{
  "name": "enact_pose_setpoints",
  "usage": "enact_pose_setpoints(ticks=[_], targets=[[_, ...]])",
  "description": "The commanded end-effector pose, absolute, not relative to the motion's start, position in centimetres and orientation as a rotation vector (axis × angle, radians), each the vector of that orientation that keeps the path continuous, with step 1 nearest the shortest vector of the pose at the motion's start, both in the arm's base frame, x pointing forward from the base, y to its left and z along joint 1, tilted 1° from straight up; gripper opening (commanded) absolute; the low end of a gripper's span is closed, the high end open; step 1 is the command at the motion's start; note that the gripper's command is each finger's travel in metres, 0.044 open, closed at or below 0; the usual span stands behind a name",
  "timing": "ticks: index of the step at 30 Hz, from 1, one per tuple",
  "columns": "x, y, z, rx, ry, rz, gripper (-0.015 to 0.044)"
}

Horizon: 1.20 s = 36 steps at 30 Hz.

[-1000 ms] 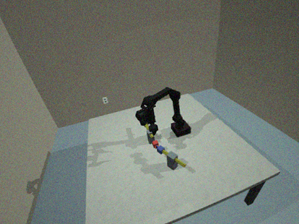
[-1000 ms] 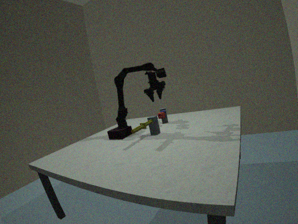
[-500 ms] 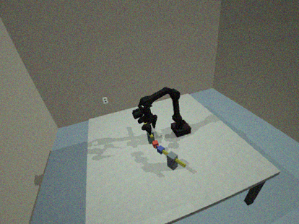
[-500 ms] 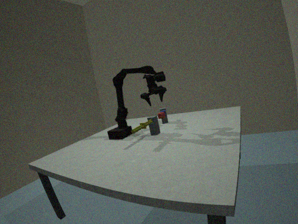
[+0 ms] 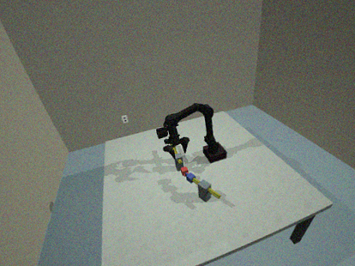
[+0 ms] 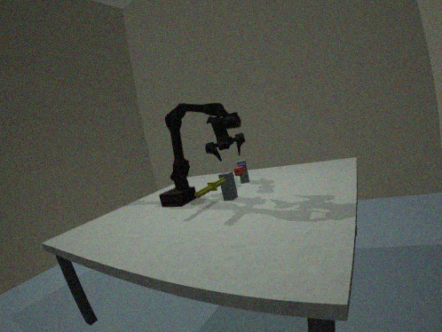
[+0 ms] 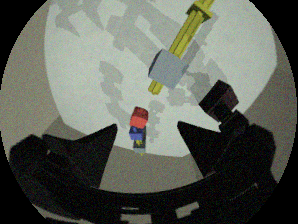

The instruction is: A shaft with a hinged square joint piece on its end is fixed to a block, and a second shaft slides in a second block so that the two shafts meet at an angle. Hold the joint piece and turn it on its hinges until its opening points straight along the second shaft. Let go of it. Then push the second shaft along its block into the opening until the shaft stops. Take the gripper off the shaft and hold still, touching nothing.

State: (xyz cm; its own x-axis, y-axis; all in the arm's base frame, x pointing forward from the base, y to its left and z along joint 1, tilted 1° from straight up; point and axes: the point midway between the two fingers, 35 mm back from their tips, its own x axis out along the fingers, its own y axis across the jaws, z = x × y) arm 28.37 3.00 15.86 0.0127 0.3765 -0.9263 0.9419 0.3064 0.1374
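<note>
The red square joint piece (image 5: 184, 171) (image 6: 240, 170) (image 7: 139, 117) hangs on the blue part (image 5: 191, 178) (image 7: 136, 133) at the end of the first shaft, held by a grey block (image 5: 204, 194) (image 6: 245, 177). The second, yellow shaft (image 6: 204, 190) (image 7: 184, 41) runs through its own grey block (image 5: 179, 164) (image 6: 229, 188) (image 7: 168, 68). Its short end sticks out toward the red piece, with a gap between them in the wrist view. My gripper (image 5: 179, 154) (image 6: 230, 157) (image 7: 148, 125) is open and empty, above the parts and touching none. Which way the red opening faces is too small to tell.
The yellow shaft carries a raised collar (image 6: 213, 186) (image 7: 199, 12) on its long outer part. The arm's base (image 5: 215, 153) (image 6: 177, 197) stands on the white table (image 5: 151, 235) (image 6: 266, 249) off to the side of that shaft. Arm shadows cross the table.
</note>
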Motion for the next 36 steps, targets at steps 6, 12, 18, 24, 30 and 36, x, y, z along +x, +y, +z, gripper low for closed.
enact_pose_setpoints(ticks=[6,12,18,24,30,36], targets=[[28.0,1.5,15.0,1.524,1.519,-0.840,0.0440],[27.9,0.7,14.6,1.688,1.491,-0.923,0.0440],[27.9,0.7,14.6,1.693,1.491,-0.926,0.0440],[28.2,-0.8,14.5,1.591,1.478,-0.846,0.0440],[28.6,-3.4,14.4,1.407,1.460,-0.723,0.0440],[28.8,-6.2,14.3,1.215,1.449,-0.615,0.0440]])
